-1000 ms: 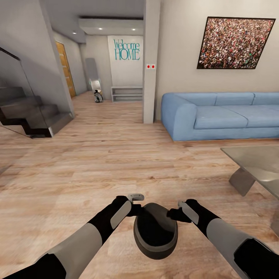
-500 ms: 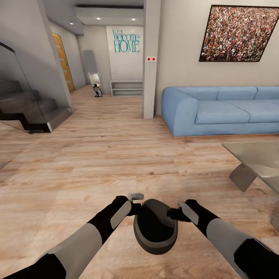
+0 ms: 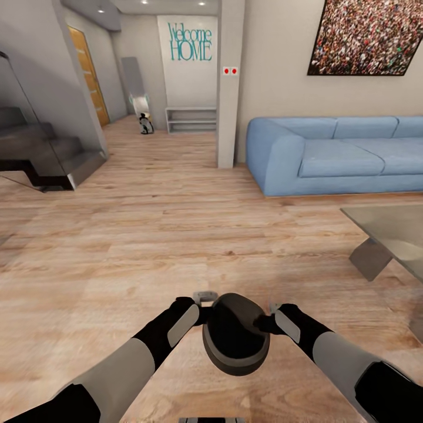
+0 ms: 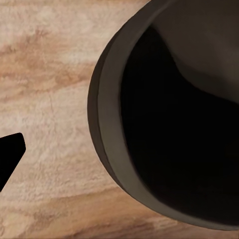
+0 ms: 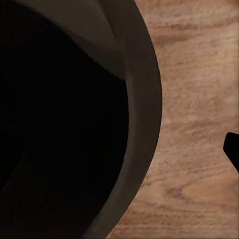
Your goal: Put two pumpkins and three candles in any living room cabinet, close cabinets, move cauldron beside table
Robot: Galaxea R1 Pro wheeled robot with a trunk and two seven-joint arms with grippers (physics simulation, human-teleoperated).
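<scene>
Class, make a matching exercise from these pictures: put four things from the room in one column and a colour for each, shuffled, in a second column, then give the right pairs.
Things:
1. sofa
2. cauldron
3. wall lettering
4. door

Colours:
A. teal
B. black
C. orange-brown
D. blue

Pairs: 1-D, 2-B, 3-A, 4-C

A lived-in home: a blue sofa [image 3: 335, 154] against the wall beneath a framed picture [image 3: 367, 36], wood plank floor [image 3: 147, 235], a staircase [image 3: 41, 158], and "Welcome HOME" lettering [image 3: 190, 41] down the hallway.
</scene>
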